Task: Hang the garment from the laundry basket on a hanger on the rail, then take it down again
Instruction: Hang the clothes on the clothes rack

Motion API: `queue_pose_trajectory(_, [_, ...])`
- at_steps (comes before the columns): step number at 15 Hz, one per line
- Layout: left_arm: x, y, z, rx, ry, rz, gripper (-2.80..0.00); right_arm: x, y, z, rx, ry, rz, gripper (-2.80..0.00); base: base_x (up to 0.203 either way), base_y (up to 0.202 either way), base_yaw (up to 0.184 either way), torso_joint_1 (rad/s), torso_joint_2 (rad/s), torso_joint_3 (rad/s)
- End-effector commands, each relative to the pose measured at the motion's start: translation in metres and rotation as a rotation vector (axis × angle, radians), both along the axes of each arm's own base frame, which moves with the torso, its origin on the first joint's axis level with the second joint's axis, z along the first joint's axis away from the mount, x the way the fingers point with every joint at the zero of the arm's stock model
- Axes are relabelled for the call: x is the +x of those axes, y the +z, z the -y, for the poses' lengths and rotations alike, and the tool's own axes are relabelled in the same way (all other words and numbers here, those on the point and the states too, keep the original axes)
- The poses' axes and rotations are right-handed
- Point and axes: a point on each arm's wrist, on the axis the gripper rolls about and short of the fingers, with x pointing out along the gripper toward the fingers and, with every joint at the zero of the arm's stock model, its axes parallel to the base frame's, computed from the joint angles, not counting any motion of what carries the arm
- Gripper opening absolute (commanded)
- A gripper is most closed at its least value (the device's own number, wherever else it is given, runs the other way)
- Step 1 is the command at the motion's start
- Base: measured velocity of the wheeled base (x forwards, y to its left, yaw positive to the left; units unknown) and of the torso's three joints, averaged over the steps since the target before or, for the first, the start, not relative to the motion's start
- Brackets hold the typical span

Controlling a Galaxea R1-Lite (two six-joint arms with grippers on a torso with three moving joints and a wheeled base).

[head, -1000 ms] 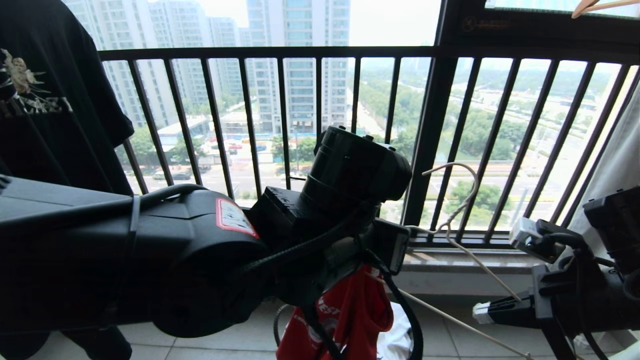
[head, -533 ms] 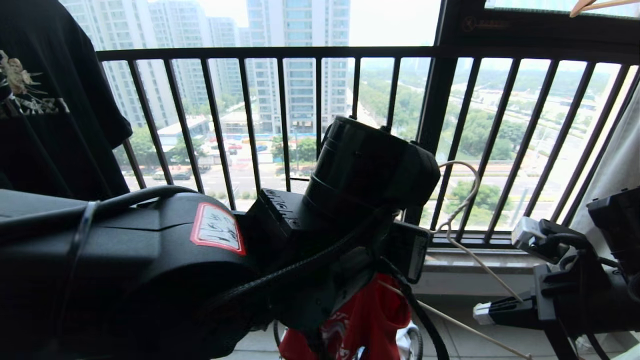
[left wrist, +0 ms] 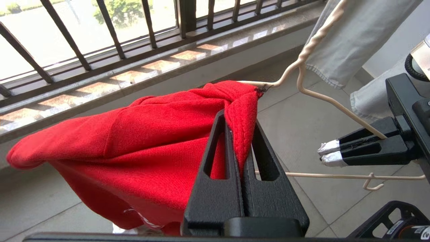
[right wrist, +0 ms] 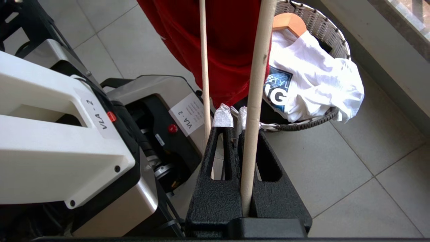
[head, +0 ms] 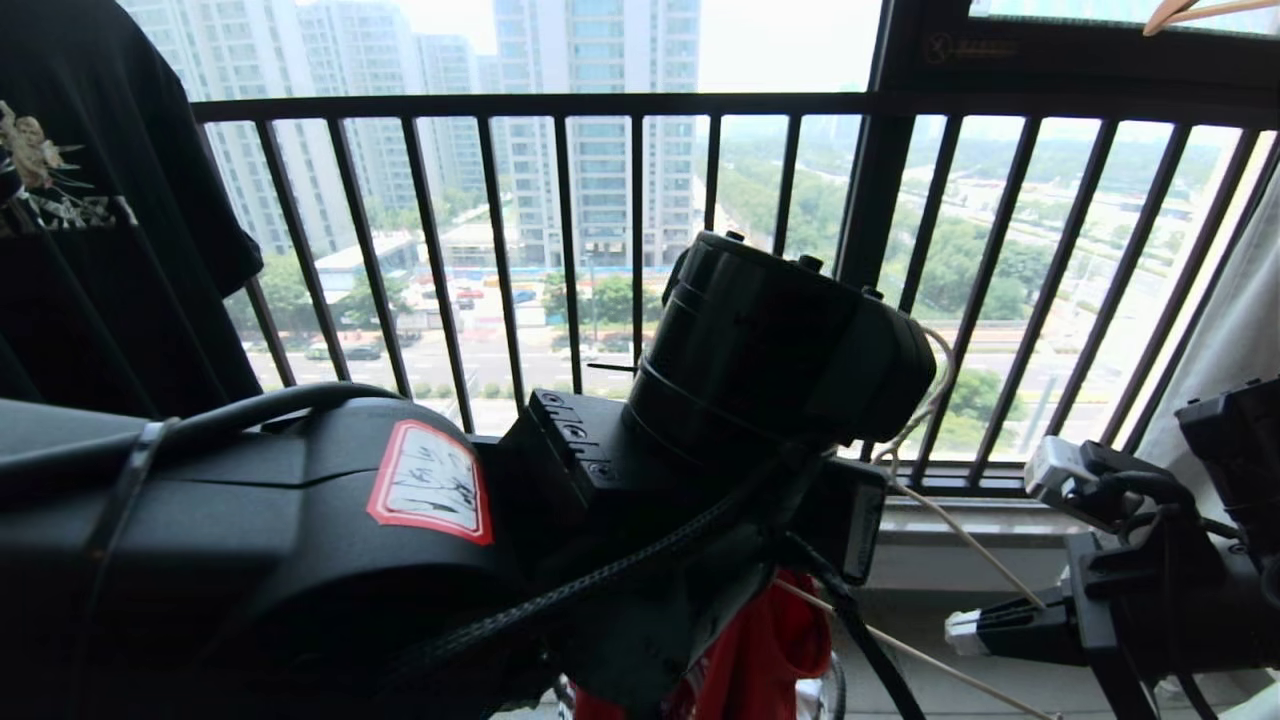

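The red garment point(left wrist: 134, 134) hangs bunched from my left gripper point(left wrist: 239, 121), which is shut on a fold of its edge; one corner of the cloth sits on the end of the hanger point(left wrist: 322, 97). In the head view my left arm point(head: 700, 400) hides that gripper, and only a strip of the garment point(head: 770, 640) shows below it. My right gripper point(right wrist: 232, 117) is shut on one wire arm of the pale hanger point(right wrist: 255, 84), low at the right point(head: 965, 630). The hanger's hook point(head: 940, 380) is half hidden behind my left arm. The laundry basket point(right wrist: 304, 126) stands on the floor beneath. The rail is out of view.
A black printed T-shirt point(head: 90, 200) hangs at the left, a pale garment point(head: 1240, 330) at the right. The barred window railing point(head: 640, 105) runs across ahead. A white T-shirt point(right wrist: 312, 84) and a wooden hanger point(right wrist: 289, 22) lie in the basket. My base point(right wrist: 50, 134) is close beside it.
My left arm has swung right and slightly up with the red garment, and now covers most of the hanger's hook. The right gripper and hanger have stayed put.
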Motion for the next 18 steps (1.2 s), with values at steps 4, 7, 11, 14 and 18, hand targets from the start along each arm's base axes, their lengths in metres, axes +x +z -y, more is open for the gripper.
queue_pose_trajectory(4, [0.049,0.028,-0.036,-0.034,0.194,0.083,-2.80,-0.001,0.003,0.003,0.001,-0.011,0.015,-2.80,0.000,0.000,0.000,0.000,0.00,0.000])
queue_pose_trajectory(7, [0.053,0.027,-0.039,-0.023,0.208,0.091,-2.80,-0.002,0.004,0.004,-0.002,-0.016,0.023,-2.80,0.000,0.000,0.000,0.000,0.00,0.000])
queue_pose_trajectory(11, [0.059,0.025,-0.041,0.007,0.235,0.101,-2.80,0.001,0.008,0.013,-0.003,-0.073,0.042,-2.80,0.000,0.000,0.000,0.000,0.00,0.000])
queue_pose_trajectory(14, [0.057,0.023,-0.040,0.013,0.228,0.097,-2.80,0.004,0.010,0.016,0.003,-0.089,0.064,-2.80,0.000,0.000,0.000,0.000,0.00,0.000])
queue_pose_trajectory(18, [0.053,0.020,-0.036,0.024,0.216,0.092,-2.80,0.006,0.011,0.020,0.001,-0.111,0.073,-2.80,0.000,0.000,0.000,0.000,0.00,0.000])
